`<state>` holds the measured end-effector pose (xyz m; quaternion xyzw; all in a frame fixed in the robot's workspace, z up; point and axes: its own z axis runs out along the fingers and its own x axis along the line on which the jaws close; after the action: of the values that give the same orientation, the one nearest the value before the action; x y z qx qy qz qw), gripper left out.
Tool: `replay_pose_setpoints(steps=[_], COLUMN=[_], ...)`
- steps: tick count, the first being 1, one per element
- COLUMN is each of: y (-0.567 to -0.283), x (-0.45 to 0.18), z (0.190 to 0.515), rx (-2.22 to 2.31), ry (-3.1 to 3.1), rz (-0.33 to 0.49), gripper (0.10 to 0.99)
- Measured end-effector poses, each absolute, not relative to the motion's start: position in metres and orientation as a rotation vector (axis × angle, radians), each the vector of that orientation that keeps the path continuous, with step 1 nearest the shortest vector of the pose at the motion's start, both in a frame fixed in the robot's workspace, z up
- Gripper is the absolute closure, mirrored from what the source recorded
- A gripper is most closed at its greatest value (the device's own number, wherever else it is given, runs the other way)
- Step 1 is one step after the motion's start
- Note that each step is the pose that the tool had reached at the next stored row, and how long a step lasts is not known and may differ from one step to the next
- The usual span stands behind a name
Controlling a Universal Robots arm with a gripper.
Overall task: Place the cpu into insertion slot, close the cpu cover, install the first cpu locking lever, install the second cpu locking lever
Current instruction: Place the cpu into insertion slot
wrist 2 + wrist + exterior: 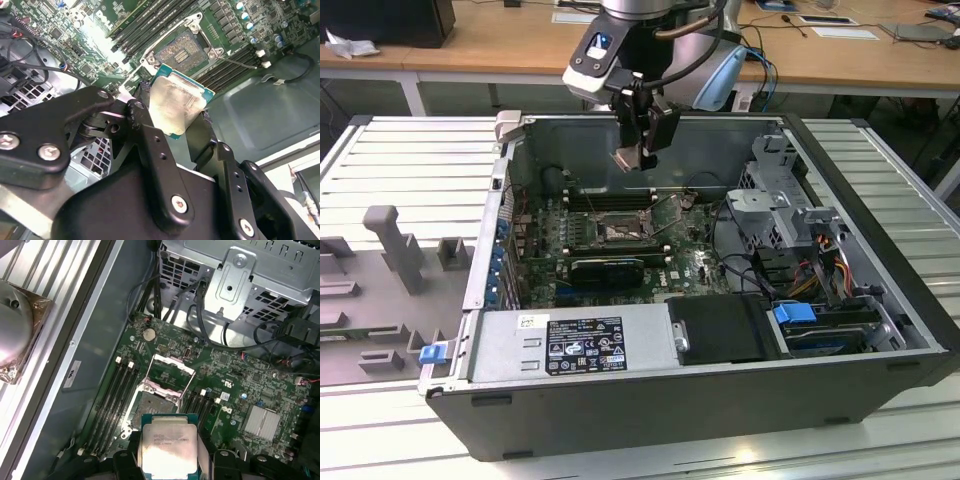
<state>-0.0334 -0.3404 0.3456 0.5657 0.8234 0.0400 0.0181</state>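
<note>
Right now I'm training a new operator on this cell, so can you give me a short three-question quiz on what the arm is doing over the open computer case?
1. True or false: the cpu already sits in the insertion slot.
2. What does the gripper hold? A) the cpu B) a cable C) nothing
3. Fill in: the cpu cover is ___ (open or shut).

Key: 1 false, the chip hangs above the slot; 2 A; 3 open.
</note>
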Motion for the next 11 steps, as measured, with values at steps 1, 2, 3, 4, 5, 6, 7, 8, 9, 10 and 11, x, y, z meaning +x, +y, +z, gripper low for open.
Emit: replay_pose_setpoints(steps=[1, 2, 3, 4, 5, 6, 7, 8, 9, 10, 11], y=[-0.3404, -0.3404, -0.3404, -0.3404, -0.3404, -0.3404, -0.3404, -0.3404, -0.3404, -0.3404, -0.3404], x=[-0.0334, -0.0334, -0.0334, -0.0334, -0.0334, -0.0334, -0.0334, -0.0334, -0.0333, -0.0334, -0.0334], z=[0.3455, 0.3454, 0.3452, 0.3449, 0.3447, 0.3444, 0.3441, 0.3438, 0.3434, 0.3429, 0.3419], rx=[1.776, 1.802, 1.834, 1.864, 1.897, 1.922, 1.938, 1.952, 1.957, 1.960, 1.961], ry=[2.543, 2.524, 2.500, 2.476, 2.450, 2.429, 2.416, 2.404, 2.400, 2.398, 2.397], rz=[0.124, 0.123, 0.122, 0.122, 0.121, 0.120, 0.120, 0.119, 0.119, 0.119, 0.119], gripper=[0.557, 0.557, 0.557, 0.557, 0.557, 0.557, 0.557, 0.557, 0.557, 0.557, 0.557])
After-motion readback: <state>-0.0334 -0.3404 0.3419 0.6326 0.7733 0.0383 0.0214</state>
